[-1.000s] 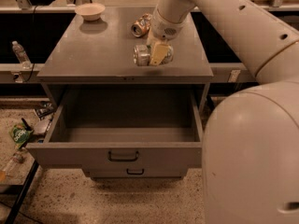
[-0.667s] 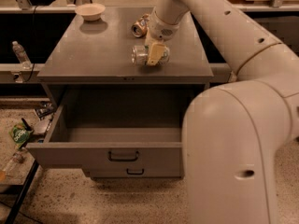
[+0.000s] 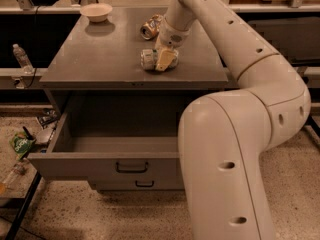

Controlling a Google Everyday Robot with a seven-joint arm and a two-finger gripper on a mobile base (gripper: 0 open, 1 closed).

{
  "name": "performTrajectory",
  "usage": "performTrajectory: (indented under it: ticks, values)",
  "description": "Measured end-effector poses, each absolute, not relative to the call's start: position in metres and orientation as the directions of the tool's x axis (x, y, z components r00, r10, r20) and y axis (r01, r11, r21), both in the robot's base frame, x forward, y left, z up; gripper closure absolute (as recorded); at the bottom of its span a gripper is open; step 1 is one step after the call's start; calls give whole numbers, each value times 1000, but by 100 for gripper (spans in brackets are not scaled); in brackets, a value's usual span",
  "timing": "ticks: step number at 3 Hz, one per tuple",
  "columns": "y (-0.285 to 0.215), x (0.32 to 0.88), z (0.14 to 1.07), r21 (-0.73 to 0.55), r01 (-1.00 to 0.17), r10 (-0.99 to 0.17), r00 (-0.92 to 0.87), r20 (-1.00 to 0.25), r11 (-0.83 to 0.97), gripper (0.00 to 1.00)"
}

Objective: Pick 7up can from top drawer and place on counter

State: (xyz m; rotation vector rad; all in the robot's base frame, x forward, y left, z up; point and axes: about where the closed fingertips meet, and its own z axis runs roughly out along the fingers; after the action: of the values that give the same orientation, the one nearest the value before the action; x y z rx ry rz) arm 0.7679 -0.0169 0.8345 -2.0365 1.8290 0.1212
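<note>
- Here, the gripper (image 3: 165, 60) is low over the middle of the counter surface (image 3: 100, 54), toward its front edge, right at the 7up can (image 3: 148, 59).
- The 7up can lies on its side on the counter surface, its shiny metal end facing left. Its right part is covered by the pale yellowish front of the gripper.
- Whether the jaws are closed on the can or merely sit around it cannot be told from this view.
- The white arm (image 3: 250, 49) comes down to the gripper from the upper middle. It bends back in a large elbow that fills the right side of the view and hides the right end of the cabinet.
- A brown-orange can (image 3: 150, 27) lies on its side farther back on the counter surface, just behind the gripper and apart from the 7up can.
- A shallow pale bowl (image 3: 96, 11) stands upright near the back left corner, well apart from both cans.
- The top drawer (image 3: 75, 164) is pulled out wide toward the camera, with its grey floor showing. Its dark bar handle (image 3: 132, 167) sits on the front panel.
- Below it, the lower drawer (image 3: 110, 185) is pushed in, with its own small handle (image 3: 144, 184).
- Left of the cabinet, a clear plastic bottle (image 3: 22, 58) stands on a ledge, and a green packet (image 3: 21, 144) lies lower down, near the floor.
</note>
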Motion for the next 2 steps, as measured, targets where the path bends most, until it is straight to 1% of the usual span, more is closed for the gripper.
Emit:
performTrajectory:
  ticks: [1, 2]
  values:
    - [-18, 773, 828, -223, -973, -937, 128, -326, -56, 4]
    - [-18, 773, 829, -223, -973, -937, 128, -326, -55, 0]
